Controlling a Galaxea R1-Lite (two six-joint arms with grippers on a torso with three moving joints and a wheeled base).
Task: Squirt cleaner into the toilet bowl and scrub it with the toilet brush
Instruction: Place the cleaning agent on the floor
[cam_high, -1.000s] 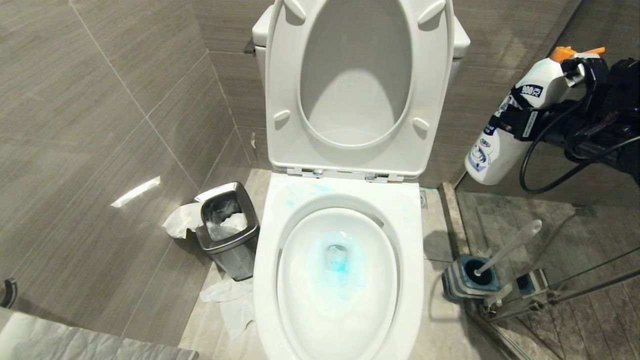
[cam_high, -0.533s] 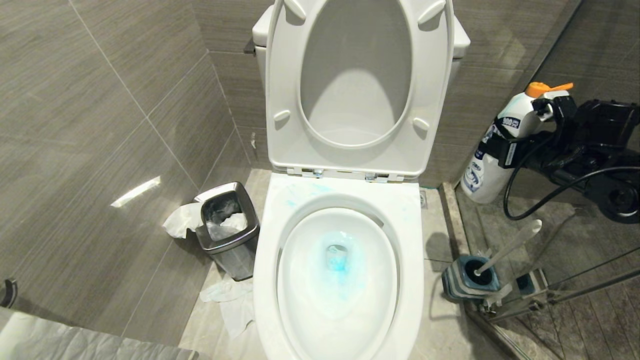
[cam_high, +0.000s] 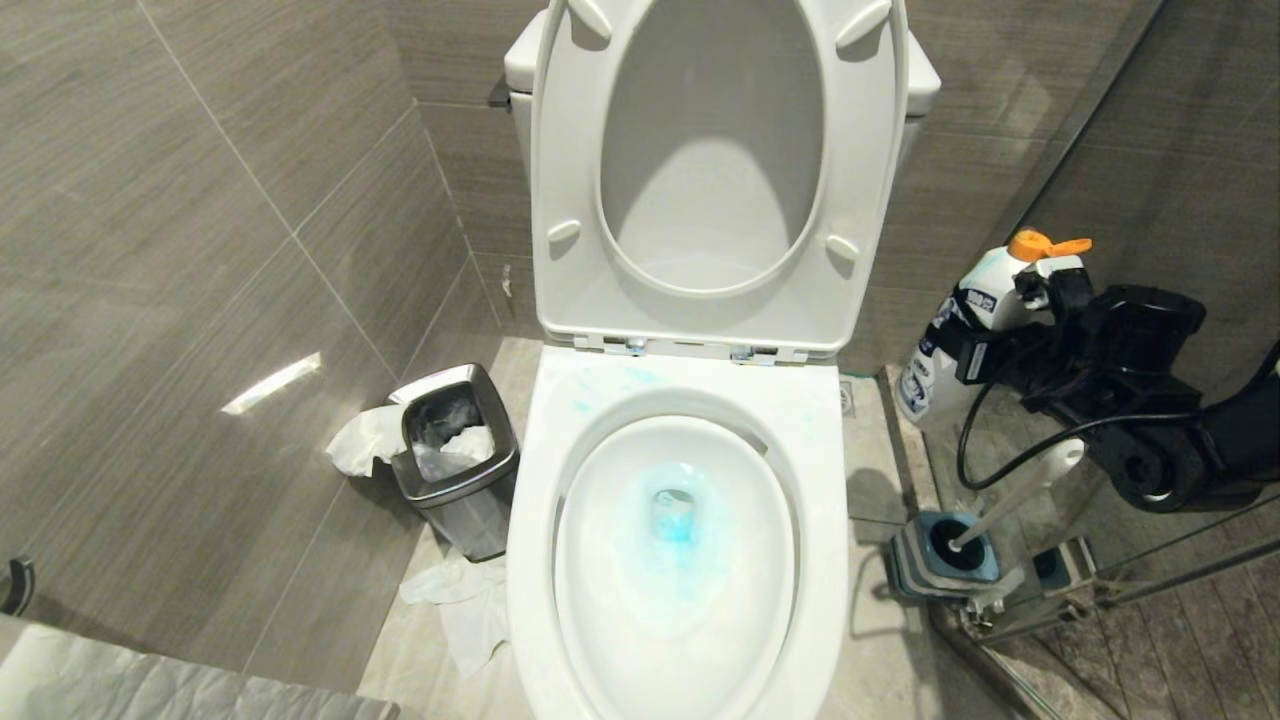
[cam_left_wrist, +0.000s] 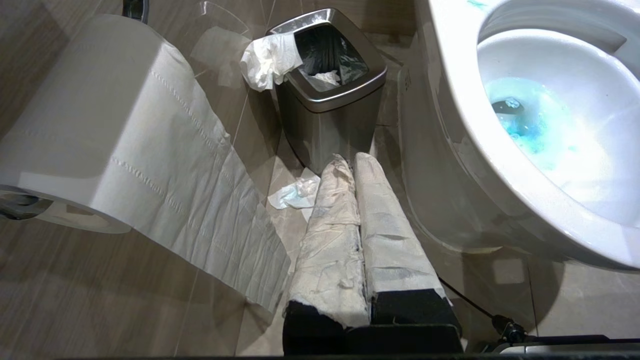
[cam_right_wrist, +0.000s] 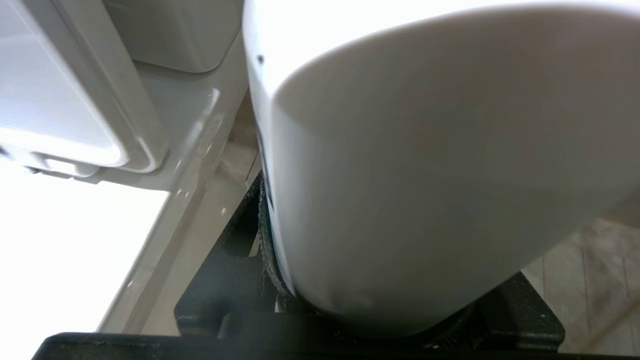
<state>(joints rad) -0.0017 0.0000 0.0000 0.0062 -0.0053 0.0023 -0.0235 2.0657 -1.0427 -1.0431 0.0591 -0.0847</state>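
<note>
The toilet bowl (cam_high: 530, 560) stands open, and pale turquoise cleaner (cam_high: 678, 525) tints its water and streaks the rim behind. To the right of the toilet my right gripper (cam_high: 975, 352) is shut on a white cleaner bottle (cam_high: 925, 375) with an orange cap, held well above the floor. That bottle (cam_right_wrist: 425, 175) fills the right wrist view between the fingers of the right gripper (cam_right_wrist: 380, 300). The toilet brush (cam_high: 1020, 490) leans in its blue-grey holder (cam_high: 940, 555) just below. My left gripper (cam_left_wrist: 351, 159) hangs shut and empty beside the bowl (cam_left_wrist: 450, 100), its fingers wrapped in white.
A steel bin (cam_high: 455, 460) with tissue stands left of the toilet, and crumpled paper (cam_high: 460, 600) lies on the floor. The seat and lid (cam_high: 560, 200) are raised. A toilet paper roll (cam_left_wrist: 100, 125) hangs at the left. A glass partition (cam_high: 1150, 150) bounds the right.
My right gripper has come down and slightly left with the bottle, from beside the raised seat towards the floor. Nothing else has moved.
</note>
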